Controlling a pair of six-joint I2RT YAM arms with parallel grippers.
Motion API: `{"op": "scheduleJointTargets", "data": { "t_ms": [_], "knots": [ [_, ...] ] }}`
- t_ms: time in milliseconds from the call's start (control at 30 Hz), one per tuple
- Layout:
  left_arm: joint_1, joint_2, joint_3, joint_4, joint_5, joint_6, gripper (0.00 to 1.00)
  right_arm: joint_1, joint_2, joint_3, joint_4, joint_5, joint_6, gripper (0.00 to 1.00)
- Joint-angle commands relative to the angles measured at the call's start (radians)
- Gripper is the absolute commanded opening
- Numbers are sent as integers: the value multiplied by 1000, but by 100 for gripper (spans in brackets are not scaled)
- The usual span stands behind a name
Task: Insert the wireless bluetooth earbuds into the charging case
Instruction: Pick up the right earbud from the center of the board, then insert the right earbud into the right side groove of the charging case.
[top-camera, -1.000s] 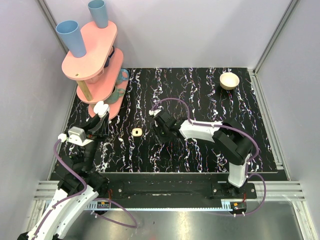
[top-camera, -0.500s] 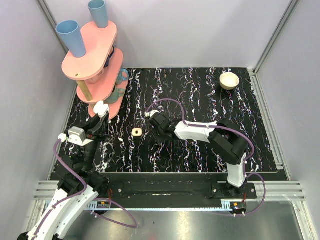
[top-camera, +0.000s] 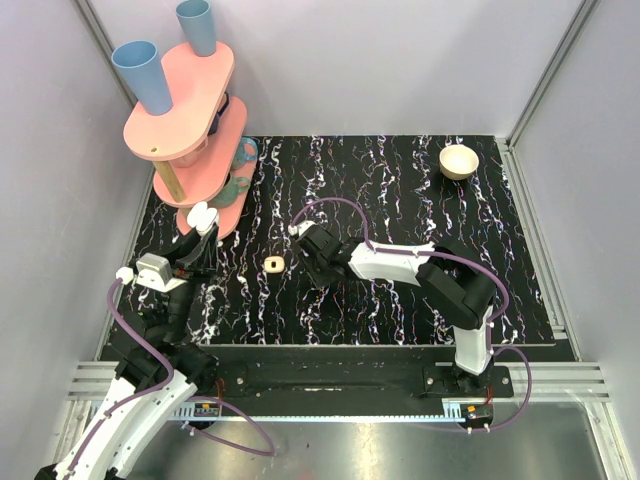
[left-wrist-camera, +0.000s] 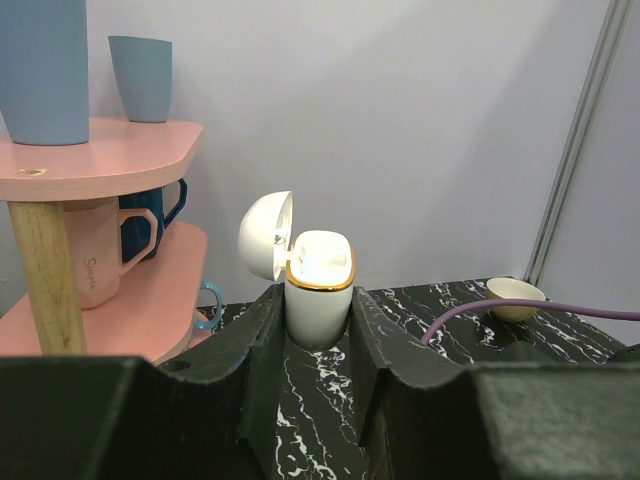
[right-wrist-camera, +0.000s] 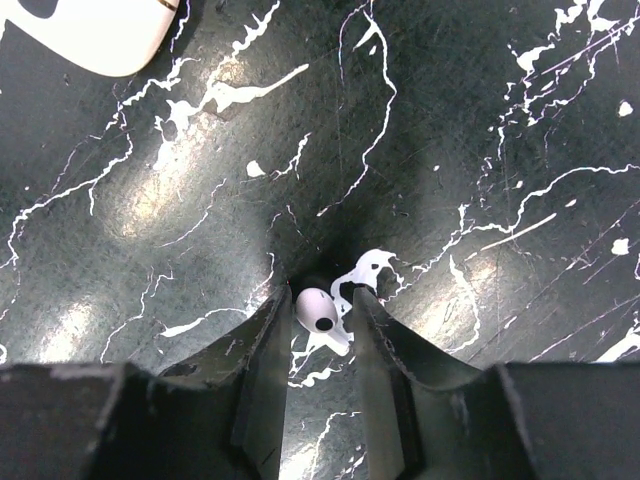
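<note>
Black marbled table (top-camera: 420, 210). Left gripper (left-wrist-camera: 318, 318) at left edge, clamped on charging case (left-wrist-camera: 320, 275): white, glossy, gold rim, upright, lid flipped open. Right gripper (right-wrist-camera: 322, 296) just left of table centre, pinching earbud (right-wrist-camera: 317, 311): tiny white bean, dark dot, short stem. Judged featherlight, hard, slick, prone to squirt out; hold across bulb, gentle squeeze. Second earbud not made out.

The pink shelf (top-camera: 190, 100) seemingly crowds the left gripper (top-camera: 203, 226).

Pink three-tier rack (top-camera: 190, 90) with blue cups (top-camera: 140, 75); cream bowl (top-camera: 459, 161).
</note>
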Motion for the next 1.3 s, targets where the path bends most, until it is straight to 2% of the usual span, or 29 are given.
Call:
{"op": "scheduleJointTargets", "data": {
  "t_ms": [0,200,267,300,433,733,867,1033,1067,1233,1267],
  "knots": [
    [0,-4,13,31,9,-8,0,6,7,19,-34,-14,-44,36],
    [0,-2,12,32,7,-10,0,6,2,17,-39,-28,-90,34],
    [0,2,12,35,10,-11,0,6,8,27,-39,-33,-101,30],
    [0,2,12,35,12,-10,0,6,10,28,-43,-34,-100,23],
    [0,3,13,32,13,-10,0,6,-30,33,-39,-33,-104,17],
    [0,22,29,29,70,-4,0,4,-315,34,40,-11,-51,14],
    [-2,26,24,64,143,-2,0,1,-484,40,133,-2,-31,15],
    [0,59,7,143,284,-16,0,1,-621,30,276,-23,15,14],
    [0,65,6,155,306,-20,0,4,-654,25,370,-42,18,14],
    [0,124,-13,264,409,-66,0,3,-707,-24,558,-91,93,14],
    [0,133,-17,282,420,-74,0,3,-716,-38,642,-103,112,14]
  ]
}}
